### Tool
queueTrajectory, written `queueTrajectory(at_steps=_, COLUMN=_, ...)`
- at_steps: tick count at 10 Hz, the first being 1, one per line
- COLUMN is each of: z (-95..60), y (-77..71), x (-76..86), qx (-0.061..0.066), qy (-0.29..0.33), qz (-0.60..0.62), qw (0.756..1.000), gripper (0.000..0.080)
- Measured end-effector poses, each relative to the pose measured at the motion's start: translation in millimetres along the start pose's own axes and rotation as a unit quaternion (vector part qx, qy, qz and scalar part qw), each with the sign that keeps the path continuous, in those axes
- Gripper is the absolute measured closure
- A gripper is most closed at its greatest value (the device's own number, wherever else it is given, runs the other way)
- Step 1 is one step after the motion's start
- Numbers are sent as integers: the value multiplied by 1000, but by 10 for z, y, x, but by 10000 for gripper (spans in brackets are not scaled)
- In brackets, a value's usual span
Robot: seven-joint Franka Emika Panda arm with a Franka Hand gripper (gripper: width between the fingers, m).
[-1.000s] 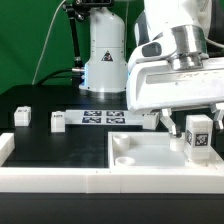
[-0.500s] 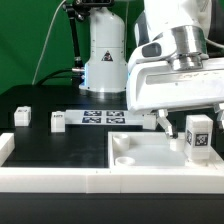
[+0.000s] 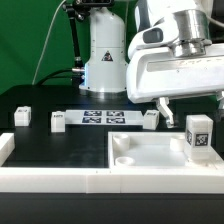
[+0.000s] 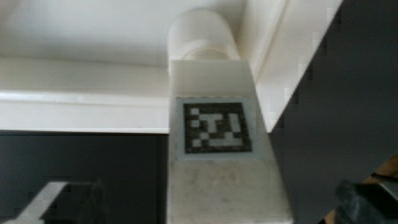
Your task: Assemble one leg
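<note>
A leg (image 3: 198, 135), a small white peg with a black-and-white tag, stands upright at the corner of the large white panel (image 3: 145, 152) on the exterior view's right. My gripper (image 3: 193, 108) hangs just above it, open, with its fingers (image 3: 165, 110) apart and clear of the leg. In the wrist view the leg (image 4: 217, 130) fills the middle, between the spread dark fingertips (image 4: 43, 202) of the gripper (image 4: 210, 208). Three more legs lie on the black table: one (image 3: 22, 116), another (image 3: 58, 121) and a third (image 3: 151, 119).
The marker board (image 3: 100, 117) lies between two of the loose legs. A white L-shaped rail (image 3: 60, 178) runs along the front and the exterior view's left. The robot's base (image 3: 103, 55) stands at the back, with a green backdrop behind.
My gripper has risen a little from around the leg. The leg stays standing on the panel's corner. The other parts have not moved.
</note>
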State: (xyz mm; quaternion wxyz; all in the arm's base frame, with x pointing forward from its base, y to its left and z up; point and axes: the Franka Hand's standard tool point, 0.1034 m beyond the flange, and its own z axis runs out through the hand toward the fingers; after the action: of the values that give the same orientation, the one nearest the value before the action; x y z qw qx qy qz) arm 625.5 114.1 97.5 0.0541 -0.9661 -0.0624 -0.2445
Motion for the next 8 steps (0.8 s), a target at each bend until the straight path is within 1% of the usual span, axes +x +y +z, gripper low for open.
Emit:
queueTrajectory(at_steps=1, z=44, y=3, x=-30, qx=2, qy=-18, qz=1, qw=1000, gripper=150)
queueTrajectory(at_steps=2, z=74, y=-3, x=-28, qx=10, qy=-63, qz=3, qw=998, gripper=150)
queueTrajectory(at_steps=4, z=79, y=0, x=12, qx=23, qy=-149, qz=8, qw=989, gripper=150)
queueTrajectory(at_steps=6, z=93, y=7, x=21, qx=29, qy=-178, qz=10, qw=983, gripper=150)
queueTrajectory(at_steps=8, z=110, y=36, x=19, qx=26, qy=-168, qz=10, qw=985, gripper=150)
